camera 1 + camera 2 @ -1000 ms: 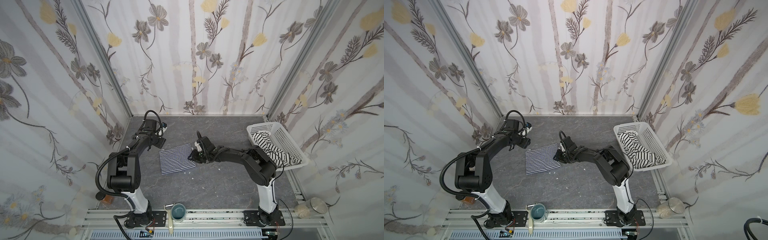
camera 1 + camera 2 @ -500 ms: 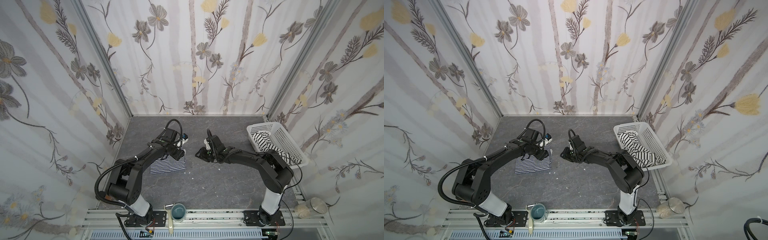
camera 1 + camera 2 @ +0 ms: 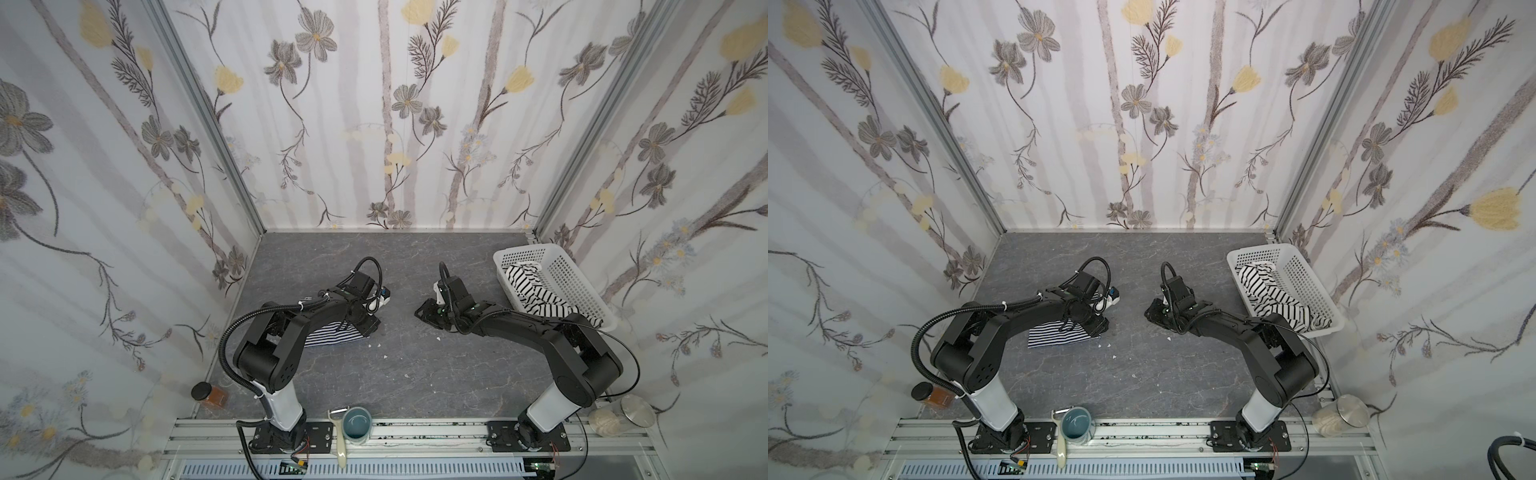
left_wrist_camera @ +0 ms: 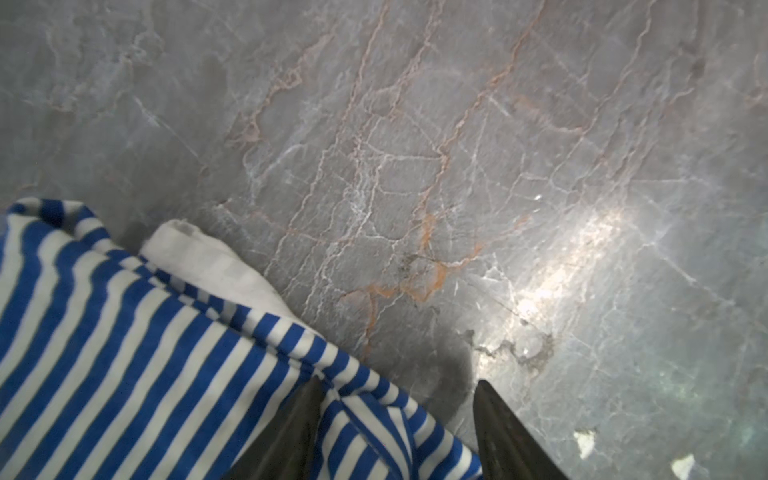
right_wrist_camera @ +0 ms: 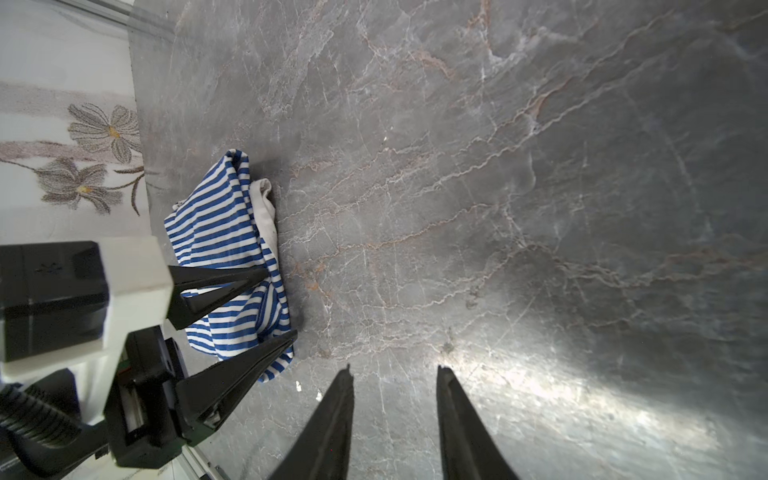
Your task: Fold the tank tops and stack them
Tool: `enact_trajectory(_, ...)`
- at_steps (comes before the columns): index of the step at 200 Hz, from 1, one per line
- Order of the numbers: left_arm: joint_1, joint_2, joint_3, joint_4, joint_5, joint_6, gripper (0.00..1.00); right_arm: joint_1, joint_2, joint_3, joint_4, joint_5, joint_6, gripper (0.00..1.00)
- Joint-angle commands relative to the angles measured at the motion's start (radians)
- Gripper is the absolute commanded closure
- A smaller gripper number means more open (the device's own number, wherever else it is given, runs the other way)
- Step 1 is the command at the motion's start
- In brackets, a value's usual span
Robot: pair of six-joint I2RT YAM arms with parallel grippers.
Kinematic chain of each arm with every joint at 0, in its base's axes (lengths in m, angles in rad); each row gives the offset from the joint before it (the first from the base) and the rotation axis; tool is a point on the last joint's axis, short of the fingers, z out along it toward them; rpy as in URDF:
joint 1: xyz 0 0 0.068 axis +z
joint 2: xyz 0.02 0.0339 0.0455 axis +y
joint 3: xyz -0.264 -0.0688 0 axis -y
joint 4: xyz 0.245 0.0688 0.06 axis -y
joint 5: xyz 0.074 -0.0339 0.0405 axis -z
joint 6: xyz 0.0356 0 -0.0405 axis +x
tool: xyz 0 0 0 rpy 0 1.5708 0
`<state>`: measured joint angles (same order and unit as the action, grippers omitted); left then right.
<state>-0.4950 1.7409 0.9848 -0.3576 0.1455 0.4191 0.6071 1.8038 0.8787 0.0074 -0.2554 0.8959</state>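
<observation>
So the left gripper (image 4: 397, 382) has its jaws apart, straddling the rumpled edge of the navy striped top (image 4: 124, 353). One finger is over the cloth and the other over bare table (image 4: 457, 145), with table showing in the gap, so nothing is pinched. The right gripper (image 5: 395, 370) is spread too and empty, hovering over the table between that top and the basket (image 3: 582, 291). The navy top lies in a folded bundle well apart from the basket, on the left arm's side. The black-striped top (image 3: 536, 291) is crumpled inside the basket.

My read: the fold on the navy one is about done, but the edge under the claw is lumpy, with white trim (image 4: 208, 257) poking out beside it. If the left claw goes for a tidy-up, I'd get the low finger under all the layers, not just the top one. Then close firmly and lay it over low instead of dragging, or the bundle probably slides or unrolls.

View notes: in both top views the left arm covers its own claw and part of the top, so the open gap only shows from the wrist cams. The right wrist cam catches the left claw side-on. The basket and second top show only from above.
</observation>
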Motion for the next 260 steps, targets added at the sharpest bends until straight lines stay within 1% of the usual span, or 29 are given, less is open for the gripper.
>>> enact_trajectory(1,0.015,-0.018,-0.031,-0.007,-0.069,0.011,0.38,-0.001,0.007,0.002,0.036,0.003,-0.008,0.64)
enact_trajectory(42,0.086,-0.052,-0.088,-0.006,-0.13,0.075,0.38,-0.001,0.027,0.008,0.062,-0.011,0.001,0.65)
enact_trajectory(88,0.197,-0.083,-0.13,-0.009,-0.181,0.197,0.38,0.0,0.046,0.013,0.072,-0.02,0.012,0.65)
enact_trajectory(101,0.216,-0.094,-0.139,-0.009,-0.199,0.233,0.38,0.0,0.052,0.013,0.082,-0.025,0.015,0.65)
enact_trajectory(140,0.258,-0.164,-0.17,-0.017,-0.203,0.31,0.38,-0.001,0.053,0.009,0.089,-0.027,0.022,0.65)
enact_trajectory(148,0.267,-0.176,-0.166,-0.037,-0.185,0.311,0.38,0.0,0.051,0.008,0.089,-0.026,0.022,0.65)
enact_trajectory(160,0.278,-0.208,-0.154,-0.082,-0.12,0.302,0.38,-0.001,0.052,0.009,0.089,-0.025,0.021,0.65)
enact_trajectory(190,0.268,-0.291,-0.155,-0.143,-0.013,0.263,0.36,-0.001,0.054,0.014,0.087,-0.025,0.023,0.65)
enact_trajectory(241,0.261,-0.316,-0.229,-0.159,0.045,0.236,0.36,0.001,0.063,0.025,0.087,-0.026,0.023,0.65)
enact_trajectory(260,0.26,-0.317,-0.251,-0.155,0.051,0.231,0.36,0.001,0.065,0.024,0.09,-0.026,0.024,0.65)
